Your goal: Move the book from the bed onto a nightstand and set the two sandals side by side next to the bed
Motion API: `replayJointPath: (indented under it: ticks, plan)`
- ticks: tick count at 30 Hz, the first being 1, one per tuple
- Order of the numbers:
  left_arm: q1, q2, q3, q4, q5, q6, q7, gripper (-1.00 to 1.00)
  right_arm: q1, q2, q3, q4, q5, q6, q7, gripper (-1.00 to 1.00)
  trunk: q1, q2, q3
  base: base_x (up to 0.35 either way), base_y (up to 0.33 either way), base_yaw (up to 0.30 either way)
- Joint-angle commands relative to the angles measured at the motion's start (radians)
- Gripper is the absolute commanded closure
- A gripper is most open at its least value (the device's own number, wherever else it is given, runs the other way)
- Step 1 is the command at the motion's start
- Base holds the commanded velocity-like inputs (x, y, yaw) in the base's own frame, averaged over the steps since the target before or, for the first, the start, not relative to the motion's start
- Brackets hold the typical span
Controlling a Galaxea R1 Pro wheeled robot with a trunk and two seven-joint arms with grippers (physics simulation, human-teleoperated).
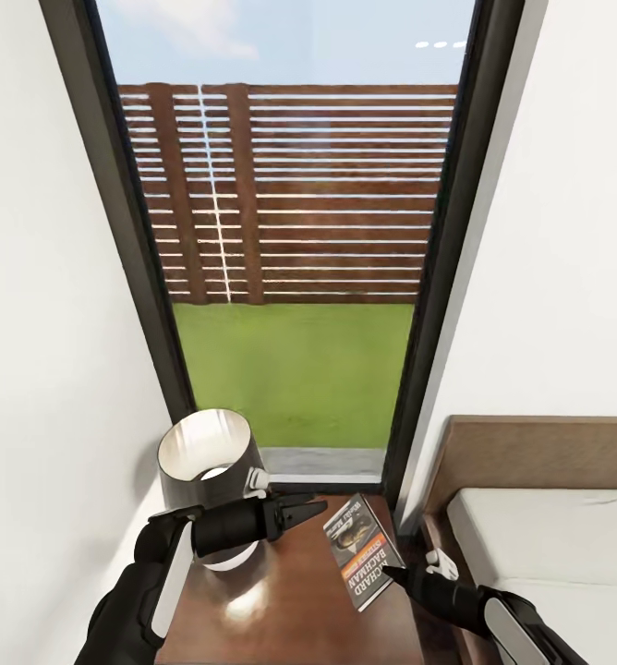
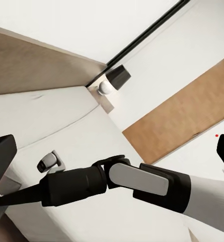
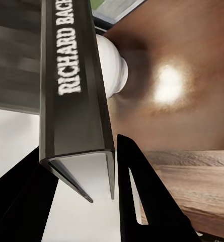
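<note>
The book (image 1: 359,545), with a dark cover, an orange band and white lettering, is tilted over the right side of the nightstand (image 1: 281,610). My right gripper (image 1: 392,574) is shut on its near corner. In the right wrist view the book's spine (image 3: 74,75) runs between the two black fingers (image 3: 137,191). I cannot tell whether the book touches the glossy top. My left gripper (image 1: 295,513) hovers open over the nightstand's middle, just left of the book, next to the lamp. The bed (image 1: 549,536) lies to the right. The sandals are out of view.
A lamp (image 1: 205,457) with a dark shade and white base stands on the nightstand's back left. Behind it is a tall dark-framed window (image 1: 295,277), with white walls on both sides. The headboard (image 1: 530,443) adjoins the nightstand. A brown door (image 2: 182,116) shows beyond the bed.
</note>
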State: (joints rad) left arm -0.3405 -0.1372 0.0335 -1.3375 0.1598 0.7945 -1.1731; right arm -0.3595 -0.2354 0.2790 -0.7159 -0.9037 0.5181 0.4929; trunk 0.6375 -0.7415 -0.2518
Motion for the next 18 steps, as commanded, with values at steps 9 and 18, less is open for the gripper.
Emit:
replayJointPath:
  ticks: [9,18]
  plan:
    - [-0.001,-0.001,0.002,0.000,0.003,0.008,-0.007,-1.00,-0.001,-0.002,0.002,0.000,-0.010,0.010,0.005,1.00,0.035,-0.064,-0.030,0.000,0.000,0.000]
    - [-0.001,-0.001,0.002,0.000,0.004,0.009,-0.010,-1.00,-0.001,-0.002,0.004,0.001,-0.077,0.012,0.141,1.00,0.069,-0.127,-0.058,0.000,0.000,0.000]
